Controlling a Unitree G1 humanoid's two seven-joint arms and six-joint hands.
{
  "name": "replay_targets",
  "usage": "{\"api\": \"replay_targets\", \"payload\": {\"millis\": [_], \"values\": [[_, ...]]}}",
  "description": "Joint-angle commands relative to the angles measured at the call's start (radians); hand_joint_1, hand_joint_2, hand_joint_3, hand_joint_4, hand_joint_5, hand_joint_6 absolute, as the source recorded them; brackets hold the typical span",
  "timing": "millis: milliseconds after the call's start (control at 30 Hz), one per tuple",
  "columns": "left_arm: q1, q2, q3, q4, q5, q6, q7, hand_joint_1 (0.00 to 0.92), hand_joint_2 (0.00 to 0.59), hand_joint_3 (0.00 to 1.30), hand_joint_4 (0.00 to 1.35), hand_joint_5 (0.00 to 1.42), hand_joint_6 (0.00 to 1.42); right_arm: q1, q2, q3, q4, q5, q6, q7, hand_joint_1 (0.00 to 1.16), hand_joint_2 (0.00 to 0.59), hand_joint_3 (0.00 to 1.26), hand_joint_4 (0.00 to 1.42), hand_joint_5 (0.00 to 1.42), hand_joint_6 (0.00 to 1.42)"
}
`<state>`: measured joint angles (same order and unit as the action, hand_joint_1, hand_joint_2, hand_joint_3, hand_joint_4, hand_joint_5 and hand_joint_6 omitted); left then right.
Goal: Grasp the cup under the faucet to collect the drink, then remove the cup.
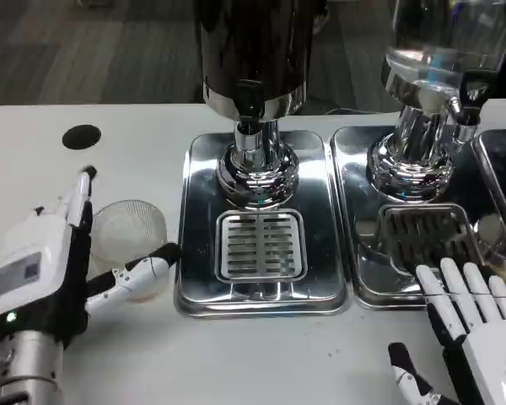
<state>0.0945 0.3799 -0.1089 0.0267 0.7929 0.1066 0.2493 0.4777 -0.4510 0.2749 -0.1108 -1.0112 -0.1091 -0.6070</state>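
The fingers (pixel 143 272) of the left hand (pixel 42 278) are spread around a clear plastic cup (pixel 133 232): one finger stands up along the cup's left side, another reaches under its front toward the drip tray. They lie at the cup's wall, but I cannot tell if they press it firmly, so the grip looks loose or only beginning. The cup stands on the white counter (pixel 110 152), just beside the left edge of the left drip tray (pixel 320 211), not yet on it.

The right hand (pixel 481 329) lies flat with fingers apart and straight, holding nothing, its fingertips at the front edge of the right drip tray (pixel 354 211).

Behind the slotted grate (pixel 261 245) of the left tray rises the dark dispenser (pixel 251 51), with its faucet (pixel 250 126) above the chrome base (pixel 257 173).

By my judgement the step in hand is the grasping of the cup; collecting has not started. The next move calls for a firm closing on the cup without crushing its thin wall, then lifting it over the tray rim and carrying it right, to stand on the grate below the faucet.
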Motion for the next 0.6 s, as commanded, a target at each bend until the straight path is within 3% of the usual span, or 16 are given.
{"api": "replay_targets", "payload": {"millis": [33, 300, 600], "values": [[-0.035, 0.0, -0.013, 0.036, 0.011, 0.029, 0.007, 0.103, 0.031, 0.09, 0.0, 0.16, 0.14, 0.0, -0.004, -0.011, 0.017, 0.015, -0.014, -0.007, 0.27, 0.415, 0.07, 0.0, 0.0, 0.03], [-0.094, 0.017, -0.033, 0.046, 0.014, 0.087, -0.037, 0.125, 0.027, 0.11, 0.0, 0.19, 0.18, -0.011, -0.007, -0.009, 0.031, 0.023, -0.02, -0.002, 0.27, 0.414, 0.1, 0.0, 0.0, 0.03], [-0.12, 0.007, -0.081, 0.088, 0.012, 0.101, -0.049, 0.126, 0.028, 0.12, 0.0, 0.26, 0.28, -0.016, -0.007, -0.016, 0.047, 0.036, -0.033, -0.004, 0.27, 0.413, 0.14, 0.0, 0.0, 0.05]]}}
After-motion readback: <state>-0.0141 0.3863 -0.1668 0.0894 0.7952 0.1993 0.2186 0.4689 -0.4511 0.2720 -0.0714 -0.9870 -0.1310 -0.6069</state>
